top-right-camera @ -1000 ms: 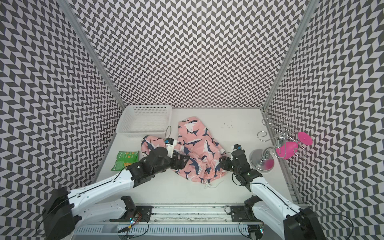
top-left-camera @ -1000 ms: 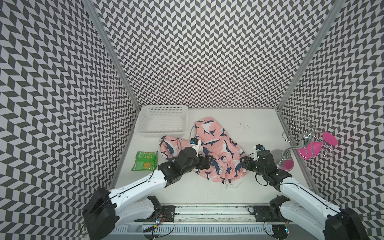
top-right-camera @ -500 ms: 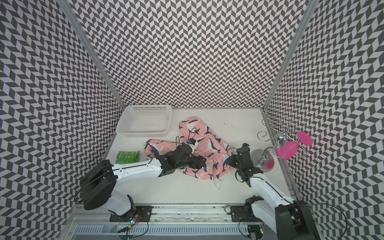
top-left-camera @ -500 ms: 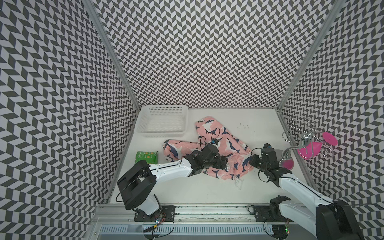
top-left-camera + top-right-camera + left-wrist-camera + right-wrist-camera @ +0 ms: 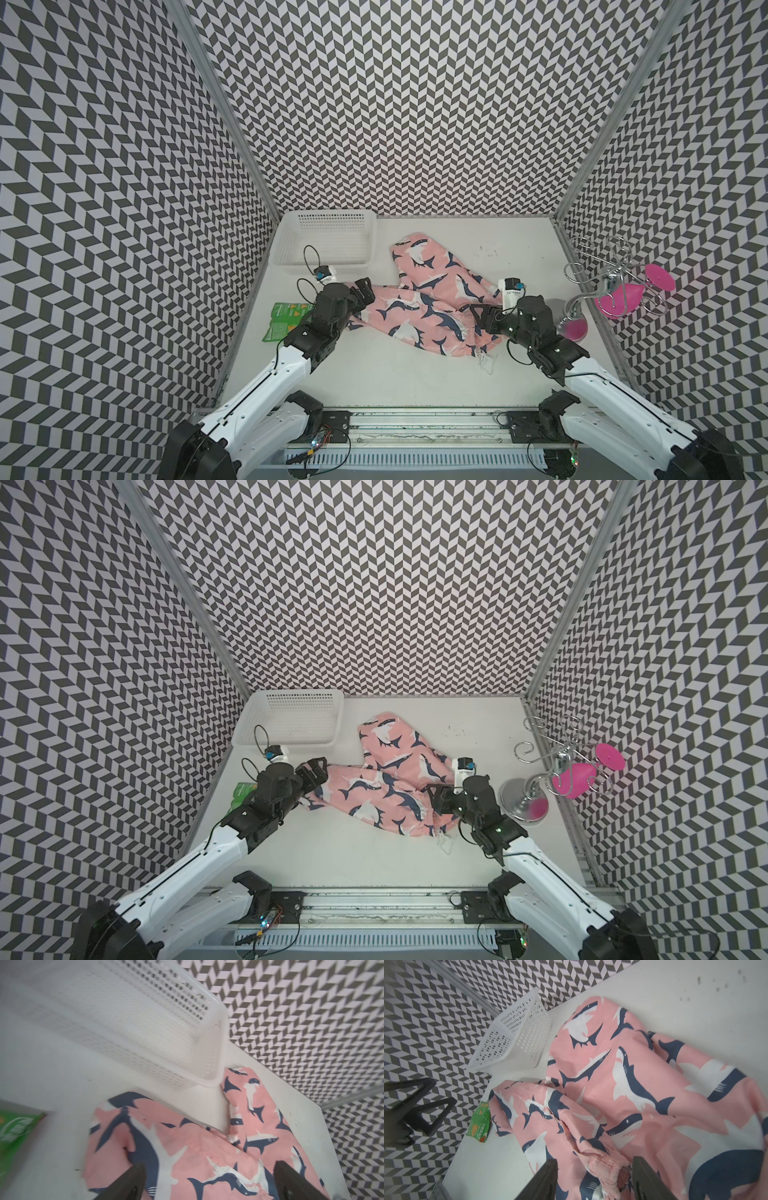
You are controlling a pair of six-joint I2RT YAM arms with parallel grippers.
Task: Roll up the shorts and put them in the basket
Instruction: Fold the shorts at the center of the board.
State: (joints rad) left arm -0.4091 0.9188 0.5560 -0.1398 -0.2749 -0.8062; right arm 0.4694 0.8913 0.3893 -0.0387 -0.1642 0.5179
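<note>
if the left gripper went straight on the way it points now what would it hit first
The shorts: the left wrist view shows their pink fabric right ahead of the open left gripper. The white basket sits beyond, though depth is unclear.

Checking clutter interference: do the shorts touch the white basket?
Apart. In both top views a strip of bare table separates the shorts from the white perforated basket.

Soft matt cloth shorts (image 5: 415,307); perforated plastic basket (image 5: 286,245); shiny metal stand (image 5: 519,802)
</note>
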